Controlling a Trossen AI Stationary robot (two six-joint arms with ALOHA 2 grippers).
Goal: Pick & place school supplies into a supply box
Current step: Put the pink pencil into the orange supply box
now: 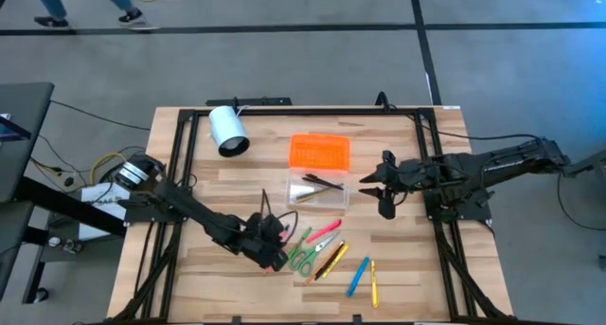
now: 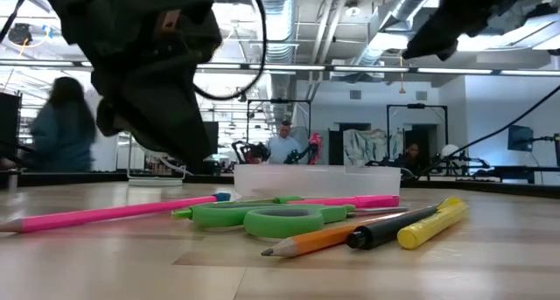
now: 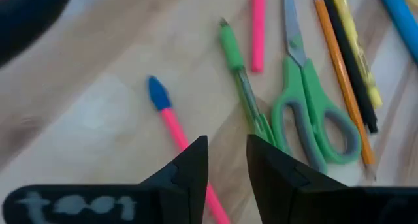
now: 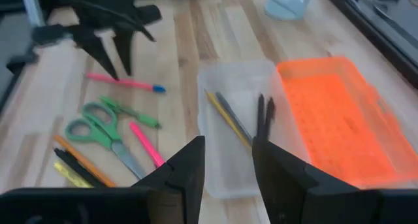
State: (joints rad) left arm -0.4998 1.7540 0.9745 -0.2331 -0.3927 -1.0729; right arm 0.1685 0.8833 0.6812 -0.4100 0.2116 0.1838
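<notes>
Loose school supplies lie on the wooden table near its front: green-handled scissors (image 1: 301, 255), a pink pen with a blue cap (image 3: 171, 123), a green pen (image 3: 240, 77), a pink marker (image 1: 323, 234), an orange pencil (image 2: 328, 237), a dark pen and a yellow marker (image 2: 433, 226). The supply box (image 1: 318, 192), a clear case, stands open with a few pencils inside. Its orange lid (image 1: 319, 152) lies just beyond it. My left gripper (image 3: 226, 142) hangs open just above the table, between the pink pen and the green pen. My right gripper (image 4: 226, 145) hovers open to the right of the box, holding nothing.
A white cylinder (image 1: 227, 131) lies at the far left of the table. A blue marker (image 1: 358, 276) and a yellow pen (image 1: 373, 282) lie toward the front right. Black frame rails run along the table's edges. People move about in the room beyond.
</notes>
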